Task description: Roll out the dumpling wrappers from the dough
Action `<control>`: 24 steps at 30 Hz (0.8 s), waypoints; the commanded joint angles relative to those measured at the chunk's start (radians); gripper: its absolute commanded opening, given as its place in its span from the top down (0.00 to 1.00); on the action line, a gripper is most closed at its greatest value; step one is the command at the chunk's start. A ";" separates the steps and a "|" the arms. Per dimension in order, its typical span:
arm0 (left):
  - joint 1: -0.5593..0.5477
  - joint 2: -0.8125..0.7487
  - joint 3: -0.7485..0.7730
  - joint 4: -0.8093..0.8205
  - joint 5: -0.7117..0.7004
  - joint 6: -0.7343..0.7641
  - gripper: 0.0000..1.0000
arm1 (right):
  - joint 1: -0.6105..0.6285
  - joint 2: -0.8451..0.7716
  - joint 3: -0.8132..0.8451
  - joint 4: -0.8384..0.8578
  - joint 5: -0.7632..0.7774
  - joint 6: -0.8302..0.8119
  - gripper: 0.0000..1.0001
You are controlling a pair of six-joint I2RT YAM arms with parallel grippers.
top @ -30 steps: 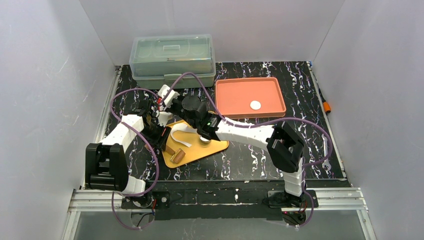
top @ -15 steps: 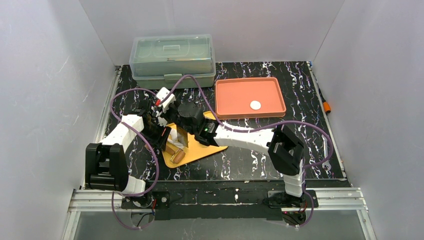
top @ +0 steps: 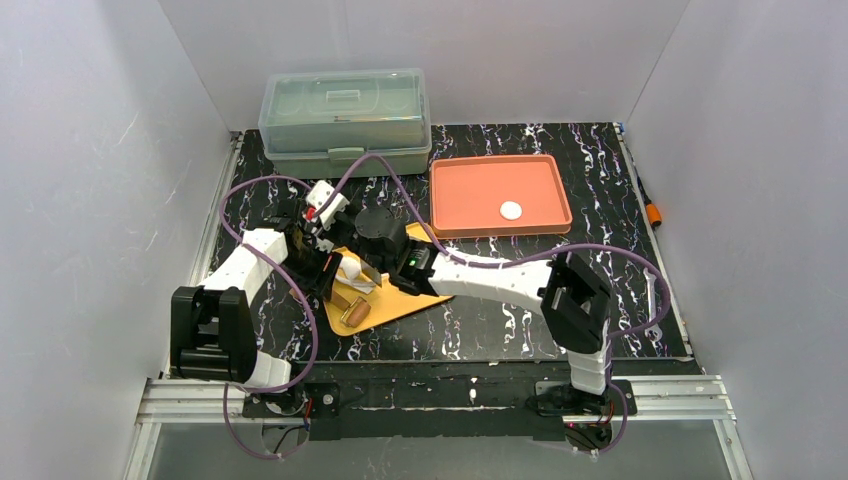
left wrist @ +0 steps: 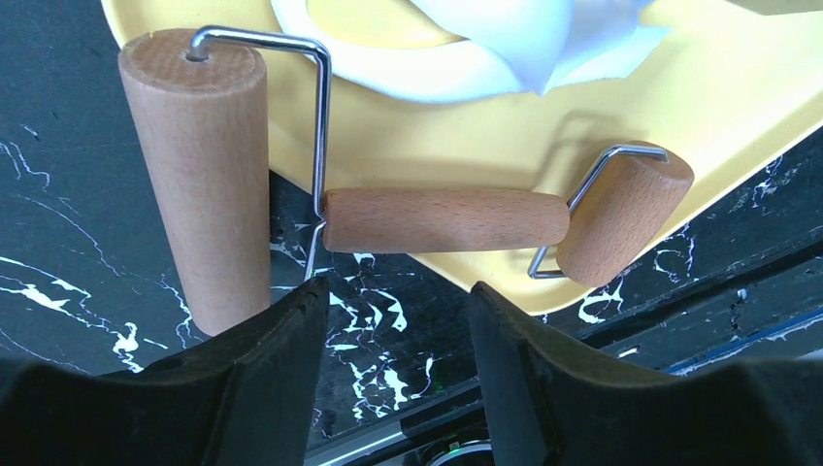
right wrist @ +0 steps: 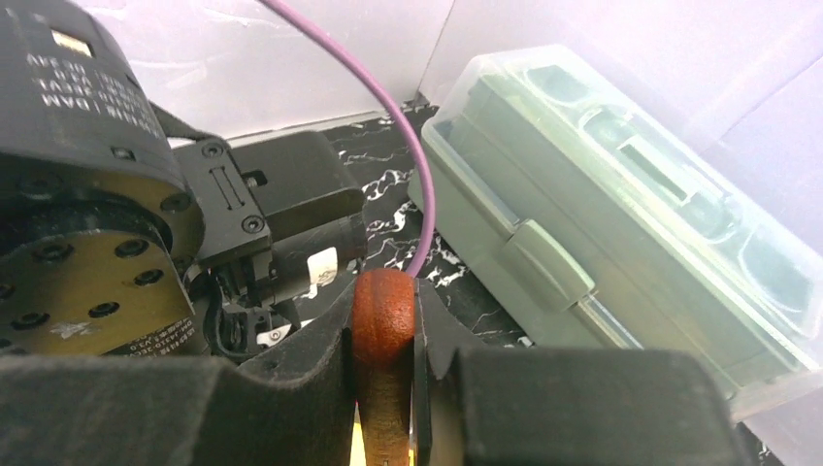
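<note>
The white dough [left wrist: 485, 44] lies ragged and partly folded on the yellow board [top: 400, 300], at the top of the left wrist view. My right gripper [right wrist: 385, 311] is shut on the reddish-brown wooden handle [right wrist: 383, 335] of a tool. From above, a flat metal blade [top: 365, 276] stands at the dough [top: 349, 268] under that gripper [top: 375, 262]. My left gripper [left wrist: 398, 301] is open with nothing between its fingers, just short of a wooden double-headed roller [left wrist: 442, 219] at the board's left edge. One dumpling wrapper [top: 511, 210] lies in the orange tray [top: 470, 195].
A clear lidded plastic box [top: 345, 120] stands at the back left, close to my right wrist [right wrist: 621, 223]. Purple cables [top: 260, 185] loop over the left side. A wrench [top: 655, 300] lies near the right edge of the black marbled mat [top: 500, 320].
My right arm has moved only a little with the tool, its blade at the dough. The left gripper has stayed where it was, still open.
</note>
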State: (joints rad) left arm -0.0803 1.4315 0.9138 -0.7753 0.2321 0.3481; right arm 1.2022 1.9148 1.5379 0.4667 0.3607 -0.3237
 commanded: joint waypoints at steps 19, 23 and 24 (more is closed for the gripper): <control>0.000 -0.021 0.033 -0.032 0.029 -0.003 0.46 | 0.006 -0.070 -0.025 0.066 0.185 -0.044 0.99; 0.000 -0.023 0.031 -0.031 0.028 -0.001 0.46 | 0.037 -0.034 -0.034 0.052 0.158 0.010 0.99; 0.000 -0.025 0.030 -0.030 0.029 -0.001 0.46 | 0.040 -0.036 -0.037 0.050 0.152 0.024 0.99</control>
State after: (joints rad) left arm -0.0803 1.4315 0.9306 -0.7853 0.2409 0.3477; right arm 1.2224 1.8904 1.5066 0.4599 0.5148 -0.3458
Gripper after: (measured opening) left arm 0.538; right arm 0.252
